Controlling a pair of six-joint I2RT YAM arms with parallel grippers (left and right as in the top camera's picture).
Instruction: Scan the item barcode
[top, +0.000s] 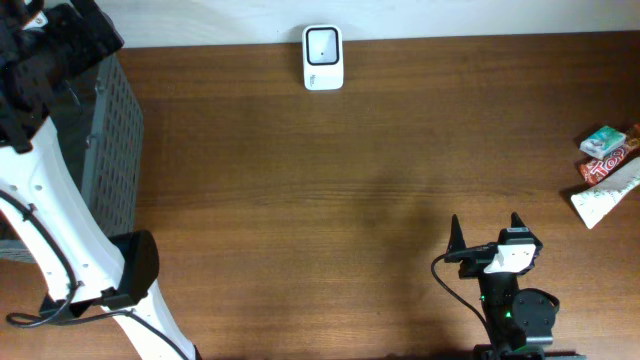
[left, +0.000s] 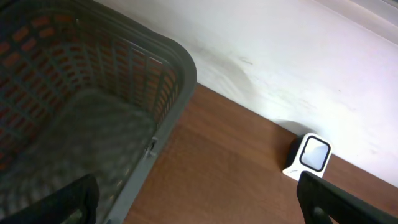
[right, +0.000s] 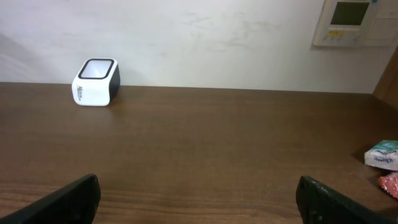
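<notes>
The white barcode scanner (top: 323, 57) with its dark window stands at the table's far edge, against the wall. Three packaged items lie at the right edge: a green-and-white packet (top: 603, 141), a red snack bar (top: 608, 166) and a white packet (top: 605, 200); no barcode shows on them. My right gripper (top: 485, 232) is open and empty near the front edge, facing the scanner (right: 96, 81), well left of the items. My left gripper (left: 199, 208) is open and empty, hovering over the basket's far corner with the scanner (left: 309, 155) ahead to its right.
A grey mesh basket (top: 118, 140) stands at the table's left side, its rim (left: 180, 68) well below the left gripper. A wall control panel (right: 351, 22) hangs behind the table at the right. The white wall runs along the far edge.
</notes>
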